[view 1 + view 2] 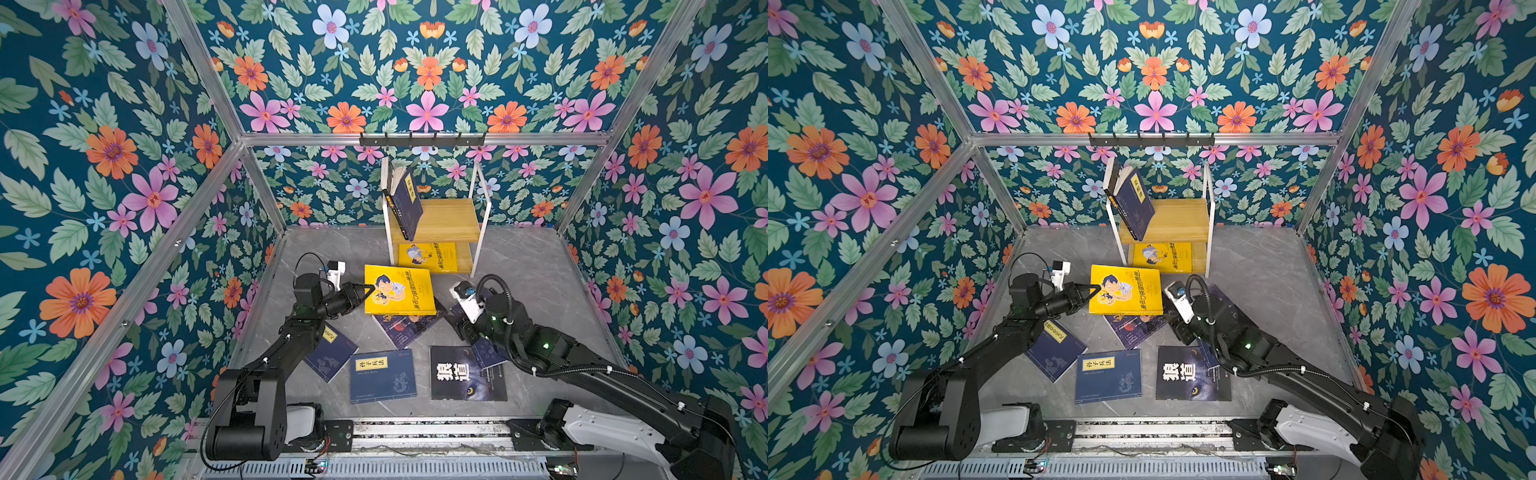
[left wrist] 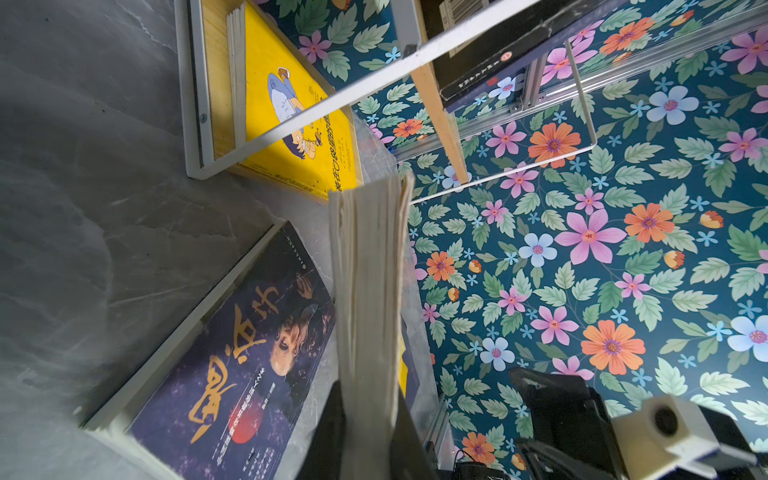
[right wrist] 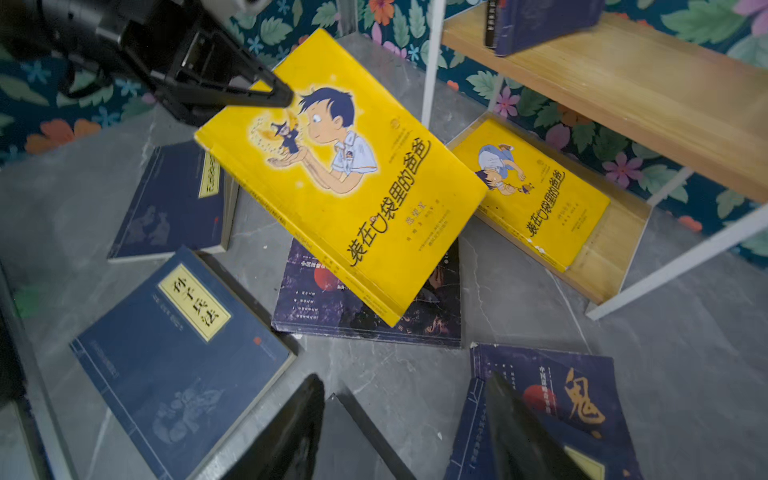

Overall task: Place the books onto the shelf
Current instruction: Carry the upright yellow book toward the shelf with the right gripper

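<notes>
Left claw (image 1: 369,287): pinching the yellow book (image 1: 399,291) near a corner of its page edge, lifted off the table (image 1: 519,266) in front of the shelf (image 1: 451,216).
Right claw (image 3: 405,380): spread and empty, high over the table.
Handling: thin, light, floppy paperback. It will likely sag from a corner hold, and the spine side looks firmer.
Titles: 装在口袋里的爸爸 on its cover; 孙子兵法 on the navy book (image 1: 382,376); 狼道 on the black book (image 1: 457,386).

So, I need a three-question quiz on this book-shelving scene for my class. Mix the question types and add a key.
1. True or false: the left fingers clamp a yellow cartoon-boy paperback above the floor.
2. On the white-framed wooden two-tier shelf, which board carries the flat-lying yellow book? A upper, B lower.
3. Fill in: the right fingers, holding nothing, stand ____.
Key: 1 true; 2 B; 3 open.
</notes>
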Tool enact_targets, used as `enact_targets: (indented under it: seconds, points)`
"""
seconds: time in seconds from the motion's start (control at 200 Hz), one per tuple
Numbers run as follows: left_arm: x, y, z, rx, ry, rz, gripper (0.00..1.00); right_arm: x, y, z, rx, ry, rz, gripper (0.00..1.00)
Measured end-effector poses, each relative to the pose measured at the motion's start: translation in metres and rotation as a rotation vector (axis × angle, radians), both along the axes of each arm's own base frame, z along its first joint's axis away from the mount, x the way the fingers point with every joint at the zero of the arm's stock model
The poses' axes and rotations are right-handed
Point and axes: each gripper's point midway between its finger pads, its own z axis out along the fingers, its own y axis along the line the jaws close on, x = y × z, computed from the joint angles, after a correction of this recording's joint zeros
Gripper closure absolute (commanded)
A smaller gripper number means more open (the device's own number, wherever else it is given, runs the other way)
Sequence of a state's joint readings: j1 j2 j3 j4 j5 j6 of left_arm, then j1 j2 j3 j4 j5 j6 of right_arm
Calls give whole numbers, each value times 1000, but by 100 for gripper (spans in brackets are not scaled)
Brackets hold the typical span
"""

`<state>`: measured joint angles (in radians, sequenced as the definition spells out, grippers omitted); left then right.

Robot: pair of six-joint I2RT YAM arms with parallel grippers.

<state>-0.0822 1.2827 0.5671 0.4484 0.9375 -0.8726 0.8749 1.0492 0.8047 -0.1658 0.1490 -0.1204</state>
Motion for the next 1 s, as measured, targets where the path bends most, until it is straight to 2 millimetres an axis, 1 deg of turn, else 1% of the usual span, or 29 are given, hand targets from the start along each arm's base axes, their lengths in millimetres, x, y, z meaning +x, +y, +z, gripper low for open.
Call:
enact_targets:
  seconds: [0.11, 0.155, 0.31, 0.46, 0.545, 0.68, 0.8, 0.895, 1.0]
  points:
    - [1, -1, 2, 2, 2, -1, 100, -3, 23, -1, -124, -99, 93, 37]
    - [0, -1, 4, 3, -3, 0, 100, -4, 34, -1, -162, -142, 134, 34]
    - [-1, -2, 5, 5, -4, -5, 100, -3, 62, -21, -321, -244, 251, 30]
    - [-3, -4, 5, 9, -6, -11, 100, 3, 86, -24, -395, -332, 308, 27]
    - [-4, -4, 4, 10, 1, -12, 100, 11, 93, -32, -446, -356, 319, 27]
    - [-5, -5, 4, 13, 4, -15, 100, 20, 104, -37, -490, -402, 324, 27]
    - [-4, -6, 4, 12, 6, -19, 100, 35, 117, -44, -552, -428, 308, 27]
    - [-3, -8, 8, 13, -6, -25, 100, 41, 124, -47, -567, -443, 299, 27]
    - [-4, -10, 8, 13, -5, -31, 100, 46, 132, -59, -592, -442, 308, 28]
